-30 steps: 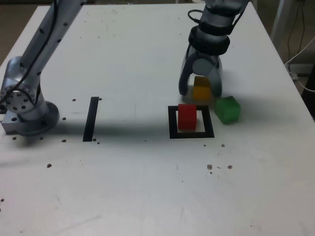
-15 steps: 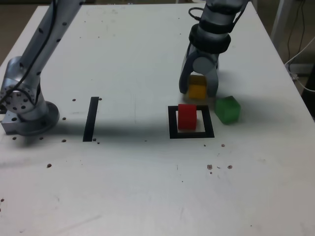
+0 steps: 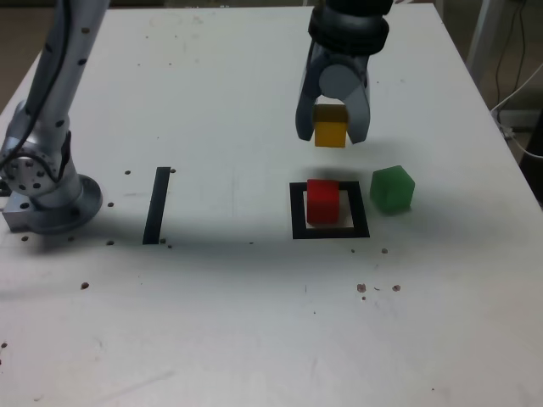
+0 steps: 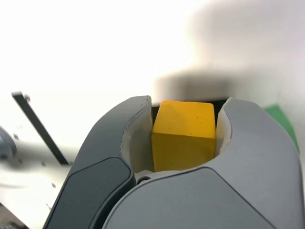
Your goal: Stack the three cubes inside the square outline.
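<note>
Yellow cube (image 3: 330, 132) clamped between closed fingers (image 3: 306, 127), raised clear of the desk (image 3: 212, 297), beyond the red cube (image 3: 322, 200) in the square outline (image 3: 297, 212). To be centred squarely above red before lowering. Green cube (image 3: 392, 188) just beside the outline. Contact faces under the pads hidden; wrist view overexposed.

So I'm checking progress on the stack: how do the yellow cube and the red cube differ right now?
The yellow cube is clamped in the gripper and off the table; the red cube rests on the table, untouched. The red cube sits inside the square outline; the yellow cube hangs beyond the outline's far edge in the exterior view. Both are plain cubes of like size.
</note>
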### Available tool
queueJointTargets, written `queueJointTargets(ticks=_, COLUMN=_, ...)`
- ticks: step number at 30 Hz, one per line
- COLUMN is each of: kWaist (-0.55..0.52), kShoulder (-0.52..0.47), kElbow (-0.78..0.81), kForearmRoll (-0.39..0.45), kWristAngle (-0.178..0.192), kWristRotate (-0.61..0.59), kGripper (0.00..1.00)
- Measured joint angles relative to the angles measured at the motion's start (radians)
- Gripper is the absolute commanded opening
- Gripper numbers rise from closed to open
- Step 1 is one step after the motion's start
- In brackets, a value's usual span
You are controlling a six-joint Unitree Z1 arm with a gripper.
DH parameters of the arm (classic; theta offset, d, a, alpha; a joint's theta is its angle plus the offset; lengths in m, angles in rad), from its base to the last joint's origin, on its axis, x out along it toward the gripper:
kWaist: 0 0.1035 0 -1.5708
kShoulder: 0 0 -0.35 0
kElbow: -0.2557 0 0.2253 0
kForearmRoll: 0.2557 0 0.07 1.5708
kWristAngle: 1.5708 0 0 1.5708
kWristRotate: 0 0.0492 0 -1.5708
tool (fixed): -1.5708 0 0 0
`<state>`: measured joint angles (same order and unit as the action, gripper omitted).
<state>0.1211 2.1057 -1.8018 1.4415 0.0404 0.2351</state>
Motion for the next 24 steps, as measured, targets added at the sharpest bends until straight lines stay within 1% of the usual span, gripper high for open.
queueJointTargets(ticks=5, kWaist=-0.035, kShoulder=-0.022, kElbow=0.024, kForearmRoll=0.035, kWristAngle=-0.062, kWristRotate=-0.092, kGripper=0.19)
queueJointTargets(ticks=8, kWaist=-0.056, kShoulder=-0.022, kElbow=0.035, kForearmRoll=0.038, kWristAngle=-0.082, kWristRotate=-0.126, kGripper=0.19)
queueJointTargets(ticks=12, kWaist=-0.088, kShoulder=-0.023, kElbow=0.045, kForearmRoll=0.034, kWristAngle=-0.088, kWristRotate=-0.165, kGripper=0.19)
queueJointTargets(ticks=17, kWaist=-0.115, kShoulder=-0.023, kElbow=0.046, kForearmRoll=0.023, kWristAngle=-0.093, kWristRotate=-0.185, kGripper=0.20)
queueJointTargets(ticks=24, kWaist=-0.128, kShoulder=-0.021, kElbow=0.058, kForearmRoll=0.006, kWristAngle=-0.094, kWristRotate=-0.176, kGripper=0.20)
